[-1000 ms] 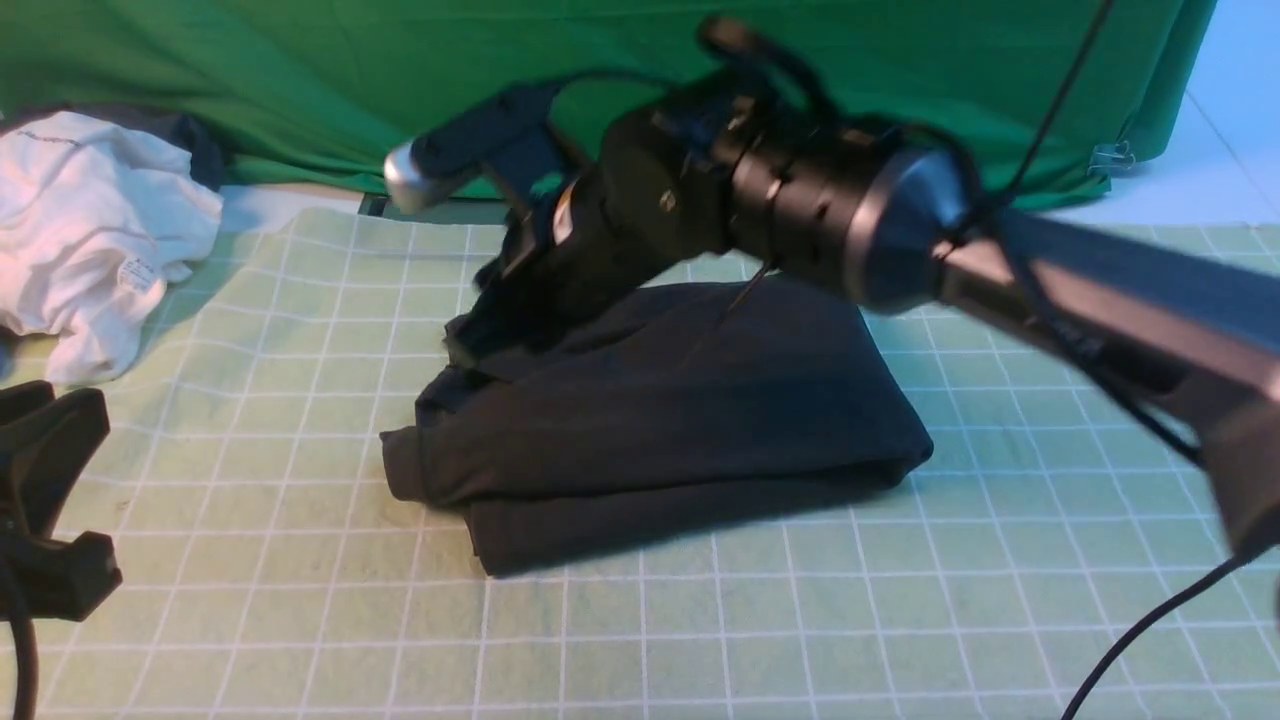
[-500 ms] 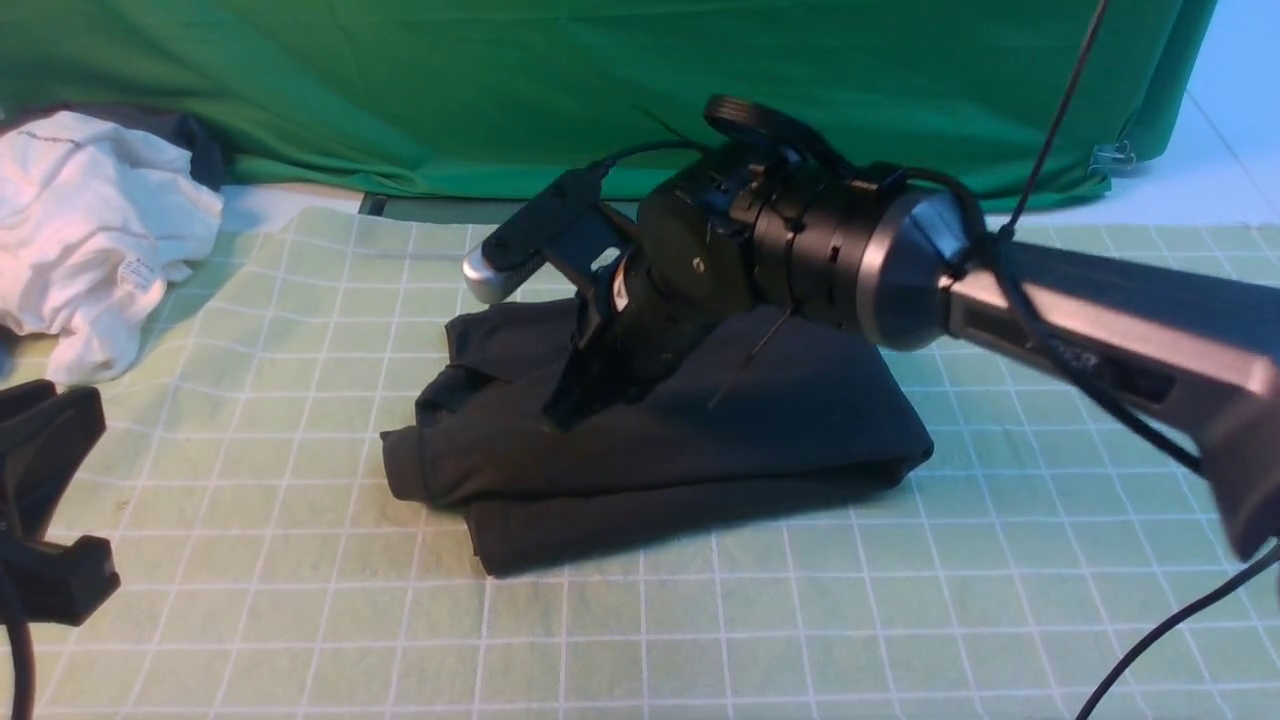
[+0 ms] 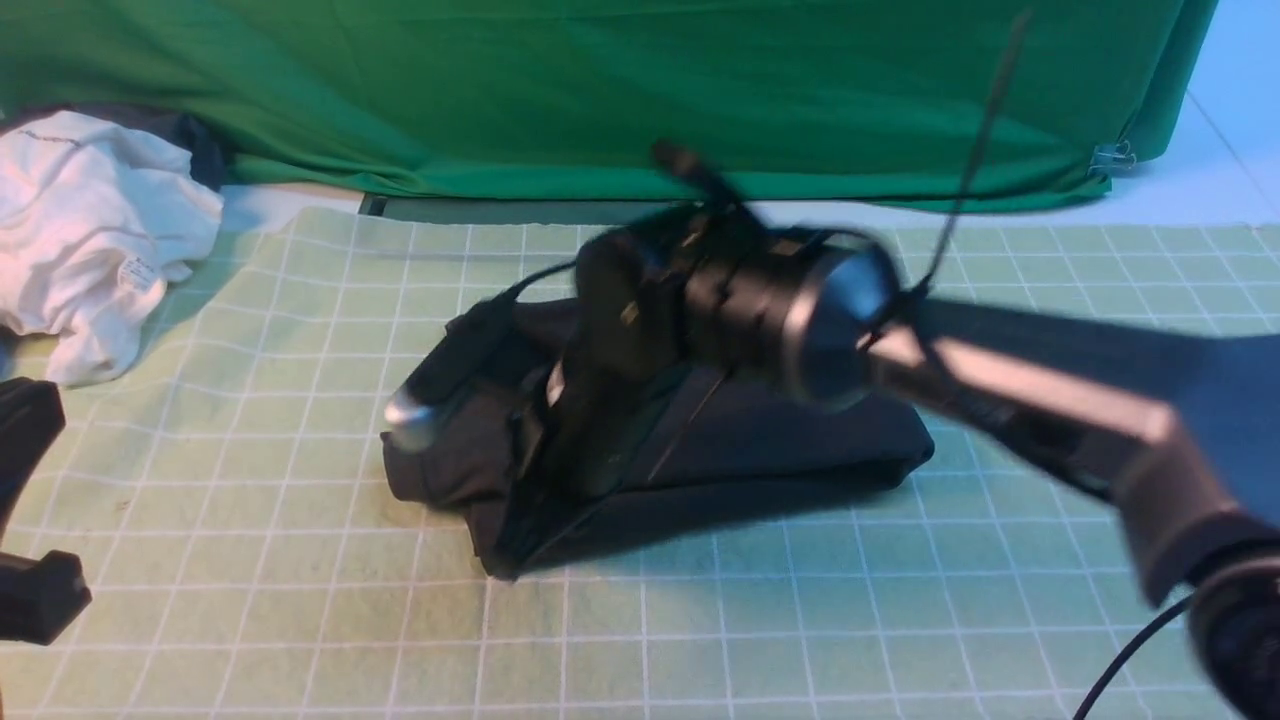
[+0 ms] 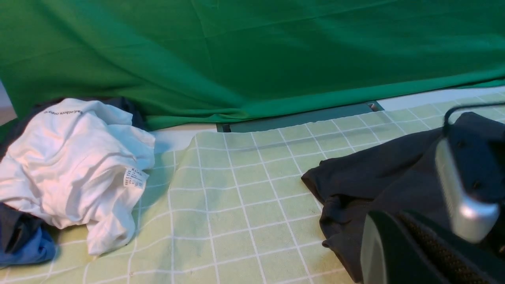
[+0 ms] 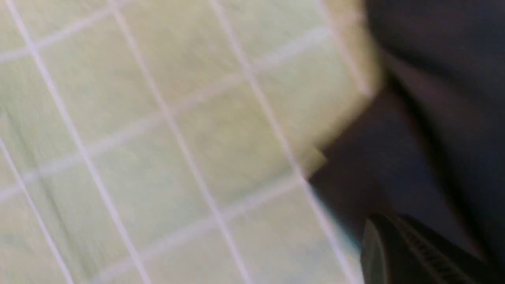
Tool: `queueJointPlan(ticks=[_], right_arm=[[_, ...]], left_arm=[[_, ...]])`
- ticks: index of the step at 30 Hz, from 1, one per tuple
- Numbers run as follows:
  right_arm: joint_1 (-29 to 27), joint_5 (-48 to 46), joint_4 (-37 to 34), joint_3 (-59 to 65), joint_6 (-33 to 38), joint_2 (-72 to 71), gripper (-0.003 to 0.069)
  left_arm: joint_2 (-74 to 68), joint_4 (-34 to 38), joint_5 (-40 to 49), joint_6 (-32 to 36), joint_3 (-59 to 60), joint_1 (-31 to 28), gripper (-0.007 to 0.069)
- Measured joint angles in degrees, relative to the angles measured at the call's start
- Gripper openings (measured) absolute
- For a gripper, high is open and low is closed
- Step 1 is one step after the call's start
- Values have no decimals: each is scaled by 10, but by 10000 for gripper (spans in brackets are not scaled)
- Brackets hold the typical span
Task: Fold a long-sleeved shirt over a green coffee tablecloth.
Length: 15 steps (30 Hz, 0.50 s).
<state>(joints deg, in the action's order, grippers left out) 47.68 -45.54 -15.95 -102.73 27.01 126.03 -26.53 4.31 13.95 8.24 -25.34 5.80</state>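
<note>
The long-sleeved shirt (image 3: 790,450) lies folded into a dark charcoal bundle in the middle of the green coffee tablecloth (image 3: 700,630), a mint cloth with a white grid. My right gripper (image 3: 545,490) is motion-blurred and points down onto the shirt's front-left part; its jaws are hidden. In the right wrist view one dark finger (image 5: 394,256) sits over the shirt's edge (image 5: 434,118). My left gripper (image 3: 30,515) hangs at the far left, away from the shirt, open and holding nothing. The left wrist view shows the shirt's left end (image 4: 355,185).
A crumpled white garment with a printed tag (image 3: 90,240) lies at the back left, over dark and blue clothes (image 4: 19,244). A plain deep-green backdrop cloth (image 3: 600,90) hangs along the back. A black cable (image 3: 1130,650) runs at the front right.
My right arm has swung from the shirt's back-left corner forward and down to its front-left part. The left gripper has drifted slightly left.
</note>
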Motion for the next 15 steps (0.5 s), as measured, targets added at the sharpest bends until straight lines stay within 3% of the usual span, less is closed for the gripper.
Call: queueJointPlan(ticks=[3,7,11,15], right_arm=[[7,2,5,0,-1,-4,11],[7,-39,93,-2,-3,-72,11],[4,-76,194,-3,-18,-201,11],[-15,-77,219,-2,-31,-331,11]], left_arm=[[0,-1,-2,0,0,0,-37],[34,9,-2,6,0,0,-37],[92,-4,7,8,0,0,-37],[121,-15,24,8,0,0,-37]])
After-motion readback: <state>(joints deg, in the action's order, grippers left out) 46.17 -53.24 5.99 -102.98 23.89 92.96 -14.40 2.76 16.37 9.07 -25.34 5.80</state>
